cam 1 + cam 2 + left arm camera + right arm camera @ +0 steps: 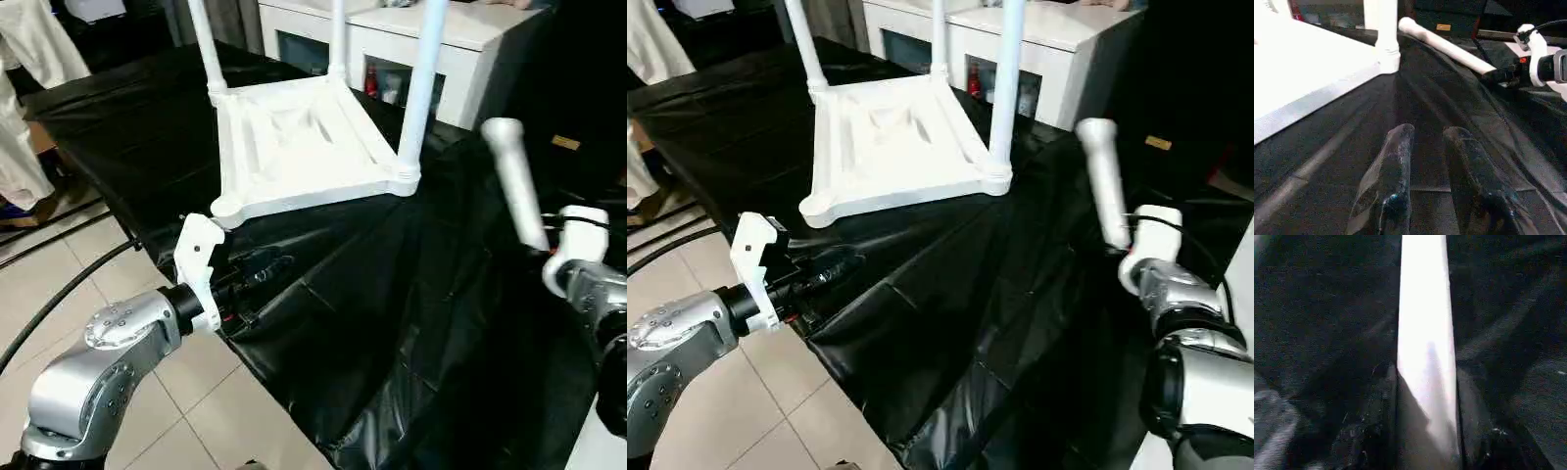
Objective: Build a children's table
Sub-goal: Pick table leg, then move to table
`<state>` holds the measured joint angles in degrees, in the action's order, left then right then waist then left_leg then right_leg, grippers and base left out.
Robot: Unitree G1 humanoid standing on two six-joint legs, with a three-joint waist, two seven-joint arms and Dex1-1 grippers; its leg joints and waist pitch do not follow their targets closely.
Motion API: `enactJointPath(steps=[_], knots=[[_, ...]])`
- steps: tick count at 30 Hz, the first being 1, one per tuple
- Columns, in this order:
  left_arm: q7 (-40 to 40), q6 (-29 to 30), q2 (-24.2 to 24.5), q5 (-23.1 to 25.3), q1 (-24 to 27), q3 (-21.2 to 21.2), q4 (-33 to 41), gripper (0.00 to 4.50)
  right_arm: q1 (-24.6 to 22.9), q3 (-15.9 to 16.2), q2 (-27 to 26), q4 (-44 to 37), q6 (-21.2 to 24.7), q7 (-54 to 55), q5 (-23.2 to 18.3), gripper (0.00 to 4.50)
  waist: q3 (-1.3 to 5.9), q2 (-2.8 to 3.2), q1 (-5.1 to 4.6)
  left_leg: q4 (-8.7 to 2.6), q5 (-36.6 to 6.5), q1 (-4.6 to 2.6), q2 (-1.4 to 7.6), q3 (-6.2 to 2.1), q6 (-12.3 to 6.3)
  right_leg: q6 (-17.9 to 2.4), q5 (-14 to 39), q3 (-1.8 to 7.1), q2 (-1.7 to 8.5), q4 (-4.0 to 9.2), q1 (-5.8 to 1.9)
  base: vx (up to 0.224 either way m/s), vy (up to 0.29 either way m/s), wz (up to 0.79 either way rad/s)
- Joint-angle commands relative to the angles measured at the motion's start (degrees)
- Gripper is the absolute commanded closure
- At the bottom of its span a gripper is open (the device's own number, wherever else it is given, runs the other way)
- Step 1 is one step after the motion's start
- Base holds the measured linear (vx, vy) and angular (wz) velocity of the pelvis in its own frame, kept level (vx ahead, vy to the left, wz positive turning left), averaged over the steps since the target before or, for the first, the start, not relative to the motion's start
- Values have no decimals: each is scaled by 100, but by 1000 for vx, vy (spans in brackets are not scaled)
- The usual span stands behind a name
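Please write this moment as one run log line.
tabletop: upside down, three legs fitted | fourth leg: in right gripper | left gripper: empty, near free corner

looks like an indoor test/demo room set up w/ home furniture, not a real lived-in home. work surface is a table draped in crinkled black plastic sheeting (392,323), which the left gripper (1427,142) hovers just over. floor is pale glossy tile (59,284) w/ a black cable (59,294) trailing across it, below and outboard of that gripper. well beyond it, past the sheeting's far edge, stands a white cabinet (470,39) w/ dark glass doors. pale fabric (39,39) hangs at the far left edge.
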<state>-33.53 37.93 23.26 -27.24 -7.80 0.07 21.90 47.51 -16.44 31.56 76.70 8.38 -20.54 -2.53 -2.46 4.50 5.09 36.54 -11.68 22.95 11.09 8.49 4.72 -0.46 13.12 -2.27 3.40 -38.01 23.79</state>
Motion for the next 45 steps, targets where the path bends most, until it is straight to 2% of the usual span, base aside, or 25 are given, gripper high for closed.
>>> enactJointPath(steps=[1,4,6,7,12,14,16,17,19,20,21,22,23,24,25,27,28,29,31,38,41,42,43,44,45], knots=[[49,-155,-33,84,-142,33,-104,325,18,19,-102,-41,-227,-106,-4,327,330,-102,25,-392,-813,-40,73,63,-347,-1479,600,149,296,525,-307,0,0,0],[161,-273,-108,142,-169,71,-171,325,8,-32,-109,-93,-456,-1,-51,328,335,-133,28,-392,-774,-44,85,65,-374,-1497,550,156,311,518,-316,0,0,0],[184,-295,-123,152,-173,78,-185,325,5,-38,-112,-103,-506,16,-59,328,344,-125,34,-385,-690,-44,81,66,-399,-1504,457,155,307,505,-319,0,0,0],[386,-435,-236,275,-165,107,-253,325,-35,-130,-173,-172,-712,2,-140,328,345,-200,23,-381,-624,-30,77,77,-438,-1494,382,158,299,506,-331,0,0,0],[1153,-807,-599,767,-170,133,-607,325,-277,-264,-450,-516,-1125,-175,-407,328,352,-158,3,-381,-593,-34,93,77,-541,-1418,261,159,302,511,-326,0,0,0],[1585,-1080,-834,1037,-134,167,-892,325,-639,-383,-754,-1083,-1386,-7,-621,328,349,-160,11,-377,-579,-34,97,83,-572,-1406,183,168,302,519,-322,0,0,0],[1695,-1280,-877,1187,-90,107,-984,325,-1014,-426,-1006,-1753,-1415,235,-729,328,361,-59,15,-393,-636,-57,104,57,-548,-1348,207,163,308,517,-313,0,0,0],[1714,-1312,-893,1199,-84,110,-995,325,-1102,-428,-1064,-1927,-1396,270,-753,328,370,-93,8,-398,-590,-56,109,52,-539,-1294,133,164,301,513,-317,0,0,0],[1857,-1522,-979,1341,-76,128,-1111,325,-1828,-458,-1531,-3395,-1251,735,-875,329,362,-38,25,-414,-602,-81,126,50,-504,-1183,63,173,292,535,-293,0,0,0],[1867,-1554,-983,1365,-80,122,-1132,325,-1940,-469,-1602,-3618,-1213,824,-890,329,362,-17,9,-433,-578,-67,122,27,-476,-1155,49,165,287,527,-319,0,0,0],[1878,-1614,-991,1407,-85,107,-1173,325,-2282,-508,-1826,-4271,-1177,1134,-897,329,369,-27,24,-441,-595,-80,125,36,-467,-1129,60,160,291,542,-312,0,0,0],[1898,-1642,-998,1431,-86,104,-1184,325,-2502,-525,-1967,-4658,-1128,1305,-895,329,378,18,-1,-475,-617,-87,132,12,-395,-1031,63,161,291,531,-309,0,0,0],[1898,-1642,-998,1431,-86,104,-1184,325,-2502,-525,-1967,-4658,-1128,1305,-895,329,369,6,0,-489,-650,-83,127,16,-376,-1004,117,159,285,558,-314,0,0,0],[1901,-1732,-1043,1427,-69,121,-1181,325,-2964,-572,-2307,-5404,-1240,1616,-890,329,366,77,-20,-496,-692,-84,110,9,-291,-1013,201,160,280,549,-310,0,0,0],[1916,-1812,-1078,1441,-54,131,-1186,325,-3260,-613,-2539,-5854,-1426,1797,-870,329,332,81,-32,-514,-932,-106,117,39,-245,-907,440,184,277,625,-267,0,0,0],[1910,-1903,-1087,1467,-39,124,-1190,325,-3457,-641,-2700,-6163,-1578,1887,-918,329,356,77,-30,-530,-923,-96,112,28,-214,-819,448,190,294,611,-285,0,0,0],[1905,-1995,-1101,1488,-28,119,-1202,325,-3649,-655,-2832,-6438,-1691,1953,-955,329,335,95,-61,-550,-1002,-75,100,20,-170,-708,557,185,293,643,-288,0,0,0],[1889,-2229,-1153,1524,10,112,-1232,325,-4035,-564,-3016,-6960,-1922,1950,-958,329,330,159,-73,-557,-1028,-79,96,12,-148,-647,617,192,294,651,-279,0,0,0],[1848,-2507,-1202,1563,66,92,-1260,325,-4394,-443,-3138,-7323,-2311,1899,-848,329,336,113,-91,-570,-1044,-58,103,9,-167,-539,631,192,303,673,-293,0,0,0],[1852,-2713,-1256,1554,215,100,-1256,325,-4715,-583,-3312,-7817,-2276,2180,-827,329,308,178,-252,-607,-1213,-36,70,1,-198,-426,1014,189,309,722,-279,0,0,0],[1810,-2861,-1260,1575,245,133,-1298,325,-4832,-472,-3394,-8119,-2234,2228,-842,329,324,118,-215,-450,-991,100,-27,46,-837,-425,1562,379,635,862,-369,0,0,0],[1809,-2889,-1248,1588,232,147,-1323,325,-4843,-430,-3403,-8164,-2249,2217,-842,329,339,88,-163,-275,-704,142,-7,-41,-1200,-428,1866,545,912,956,-411,0,0,0],[1799,-2925,-1225,1586,196,184,-1374,325,-4850,-354,-3409,-8231,-2274,2194,-839,329,324,74,-129,-125,-516,183,4,-111,-1452,-524,2190,686,1122,1049,-426,-7,84,6],[1793,-2931,-1221,1580,184,195,-1386,325,-4849,-337,-3409,-8246,-2276,2189,-842,329,315,52,-115,-5,-489,239,2,-164,-1554,-551,2381,790,1271,1096,-454,-7,84,6],[1784,-2930,-1208,1567,159,218,-1406,325,-4847,-308,-3412,-8276,-2273,2187,-843,329,311,101,-74,119,-441,285,78,-298,-1589,-665,2599,892,1461,1142,-450,-11,132,6]])
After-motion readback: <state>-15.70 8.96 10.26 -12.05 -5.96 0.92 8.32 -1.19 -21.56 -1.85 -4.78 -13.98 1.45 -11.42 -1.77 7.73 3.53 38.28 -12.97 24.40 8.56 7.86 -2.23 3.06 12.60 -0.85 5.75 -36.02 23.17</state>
